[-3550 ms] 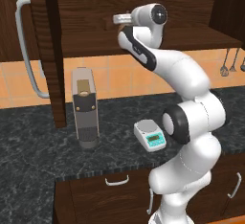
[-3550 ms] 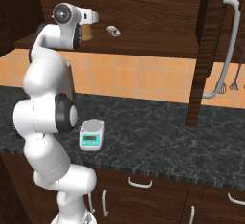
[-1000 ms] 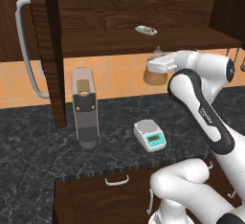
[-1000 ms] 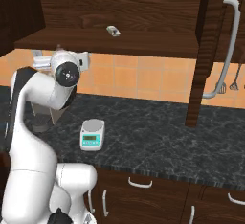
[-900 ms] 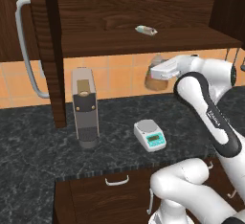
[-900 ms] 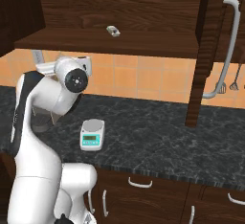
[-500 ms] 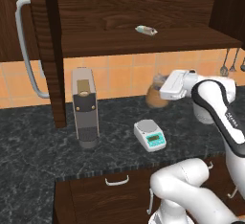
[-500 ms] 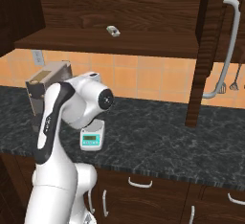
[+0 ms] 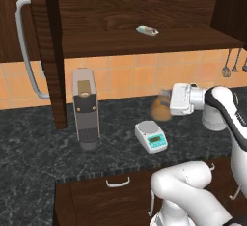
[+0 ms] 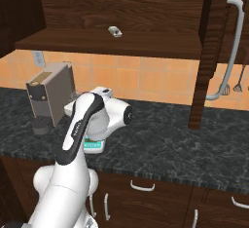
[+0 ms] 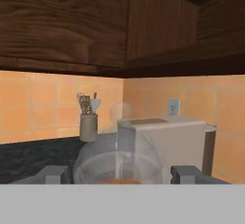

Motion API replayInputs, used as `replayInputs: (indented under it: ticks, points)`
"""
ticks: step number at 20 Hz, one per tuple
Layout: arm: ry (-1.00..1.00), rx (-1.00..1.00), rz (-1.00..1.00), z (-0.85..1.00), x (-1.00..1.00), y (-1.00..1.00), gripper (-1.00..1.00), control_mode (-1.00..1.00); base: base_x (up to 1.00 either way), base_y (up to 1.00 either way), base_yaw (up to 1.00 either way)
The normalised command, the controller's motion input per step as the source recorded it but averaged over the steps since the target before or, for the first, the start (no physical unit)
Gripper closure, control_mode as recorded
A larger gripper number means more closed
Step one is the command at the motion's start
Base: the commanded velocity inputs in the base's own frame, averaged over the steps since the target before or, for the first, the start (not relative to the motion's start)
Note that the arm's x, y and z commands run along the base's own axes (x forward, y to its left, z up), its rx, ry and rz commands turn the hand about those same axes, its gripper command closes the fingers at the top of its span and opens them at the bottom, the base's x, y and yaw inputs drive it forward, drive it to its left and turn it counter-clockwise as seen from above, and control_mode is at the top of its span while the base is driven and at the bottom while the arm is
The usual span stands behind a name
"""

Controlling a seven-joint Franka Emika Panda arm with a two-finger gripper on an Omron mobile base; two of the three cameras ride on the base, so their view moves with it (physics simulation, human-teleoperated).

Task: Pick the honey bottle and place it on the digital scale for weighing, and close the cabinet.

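The amber-brown honey bottle [image 9: 157, 109] hangs above the dark counter, just behind and above the digital scale [image 9: 151, 136]. My gripper [image 9: 164, 106] is shut on it from the right, reaching sideways. In the hand view the bottle [image 11: 119, 163] looms blurred and see-through between the two fingertips [image 11: 52, 174]. In the right base view my arm covers most of the scale [image 10: 92, 145]. The cabinet stands open, its left door [image 9: 46, 51] and right door [image 10: 214, 51] both swung out, with long silver handles.
A grey-and-black coffee machine [image 9: 86, 108] stands left of the scale. A small pale tube [image 9: 147, 30] lies on the cabinet shelf. Utensils [image 9: 229, 65] hang on the tiled wall at the right. A utensil holder [image 11: 88, 122] stands on the counter. Drawers [image 9: 118, 181] run below.
My arm has swung down from shelf height with the honey bottle in the gripper. The bottle now hangs low over the counter beside the scale.
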Motion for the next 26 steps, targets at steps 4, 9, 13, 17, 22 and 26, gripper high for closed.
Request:
replayInputs:
  ticks: [4,9,13,17,22,26]
  points:
    - [0.02,0.0,0.07,-0.48,0.01,-0.03,1.0,-1.0,0.0,0.0,0.0]
    - [0.0,0.0,0.04,-0.41,0.12,0.0,1.0,-1.0,0.0,0.0,0.0]
    - [0.01,0.0,0.03,-0.46,0.11,-0.02,1.0,-1.0,0.0,0.0,0.0]
    - [0.0,0.0,0.0,-0.25,0.18,-0.02,1.0,-1.0,0.0,0.0,0.0]
    - [0.0,0.0,0.0,-0.29,0.3,-0.02,1.0,-1.0,0.0,0.0,0.0]
    - [0.0,0.0,0.0,-0.24,0.33,-0.05,1.0,-1.0,0.0,0.0,0.0]
